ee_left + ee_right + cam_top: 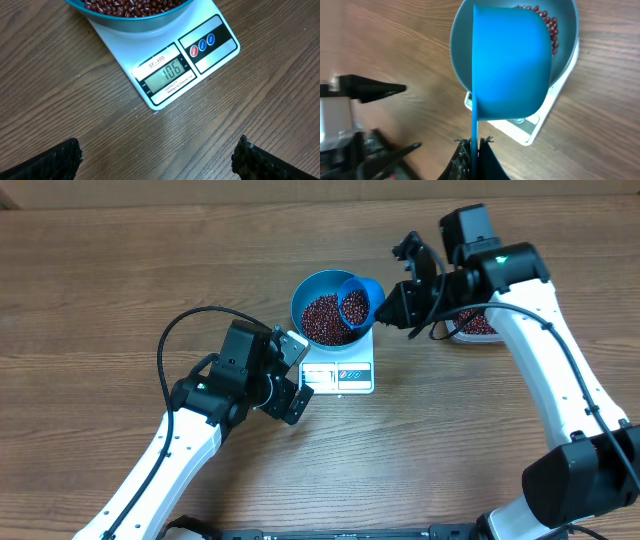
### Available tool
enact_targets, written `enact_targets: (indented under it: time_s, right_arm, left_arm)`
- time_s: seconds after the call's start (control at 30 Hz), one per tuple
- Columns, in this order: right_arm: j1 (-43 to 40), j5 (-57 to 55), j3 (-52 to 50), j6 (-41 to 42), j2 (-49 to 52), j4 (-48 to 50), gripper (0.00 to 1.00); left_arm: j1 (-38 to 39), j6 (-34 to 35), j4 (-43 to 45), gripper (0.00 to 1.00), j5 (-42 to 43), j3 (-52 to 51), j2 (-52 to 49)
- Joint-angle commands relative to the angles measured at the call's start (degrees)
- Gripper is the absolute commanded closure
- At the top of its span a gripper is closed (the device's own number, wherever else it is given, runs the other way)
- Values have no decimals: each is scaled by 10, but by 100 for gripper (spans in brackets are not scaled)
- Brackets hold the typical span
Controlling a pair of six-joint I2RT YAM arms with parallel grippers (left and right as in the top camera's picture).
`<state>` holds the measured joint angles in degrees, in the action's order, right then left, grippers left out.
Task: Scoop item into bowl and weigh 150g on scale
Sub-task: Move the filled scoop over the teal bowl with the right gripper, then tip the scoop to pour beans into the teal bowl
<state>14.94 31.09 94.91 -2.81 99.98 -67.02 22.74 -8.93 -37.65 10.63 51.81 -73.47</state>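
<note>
Look at the beans [322, 318] first: small, dark red-brown oval grains, glossy, lying as a loose heap that covers the floor of the bowl [303, 287]. The bowl is round, deep and glossy blue, and it sits on the scale [345, 373], a flat white square whose plate it almost fills. From the left wrist you can read the grey display [167, 74] on the front strip: 106, with three round buttons beside it.

Your right gripper [475, 152] has its fingers pressed together on the thin handle of the blue scoop [357, 301]. The scoop hangs over the right side of the bowl, and its cup holds more of the same beans. Your left gripper [157, 162] hovers just left of the scale, its fingers spread wide and holding nothing.

Behind the right arm you can see part of a clear tub [478, 326] with beans in it. Everything rests on a brown wood-grain table [120, 260]. Only a plain pale strip shows beyond it.
</note>
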Motion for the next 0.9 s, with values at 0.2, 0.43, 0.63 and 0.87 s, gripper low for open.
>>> enact_targets:
  time_s: [0.2, 0.43, 0.63, 0.87]
  right_arm:
    - [87, -212, 19, 46, -24, 50, 96]
    - [113, -273, 19, 45, -24, 85, 96]
    - [136, -318, 19, 38, -24, 107, 96]
    - [168, -376, 19, 28, -24, 127, 96]
  left_arm:
    - [-2, 8, 2, 0, -3, 14, 0]
    - [-2, 8, 2, 0, -3, 14, 0]
    - [-2, 8, 2, 0, -3, 14, 0]
    - [-2, 8, 2, 0, -3, 14, 0]
